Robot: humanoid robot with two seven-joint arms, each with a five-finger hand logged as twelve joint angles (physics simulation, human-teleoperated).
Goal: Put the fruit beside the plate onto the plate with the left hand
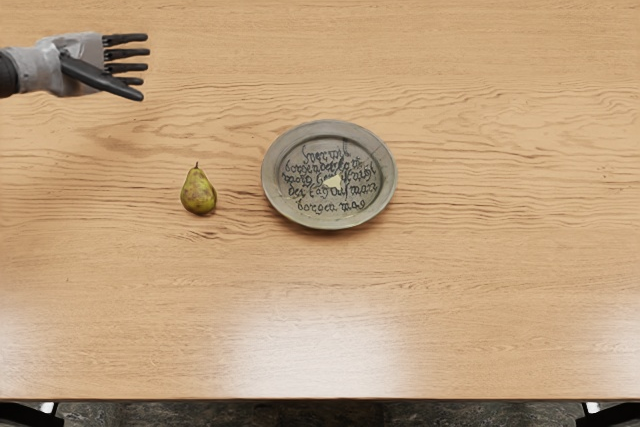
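A small yellow-green pear (198, 191) stands upright on the wooden table, just left of the plate. The round grey plate (290, 152) carries dark lettering and sits near the table's middle with a small pale yellow wedge on it. My left hand (122, 62) hovers at the upper left, its arm coming in from the left edge. Its fingers are stretched out straight and hold nothing. The hand is well up and to the left of the pear, apart from it. The right arm does not show.
The wooden table (480, 287) spans the whole view, with its front edge near the bottom and a wall along the back.
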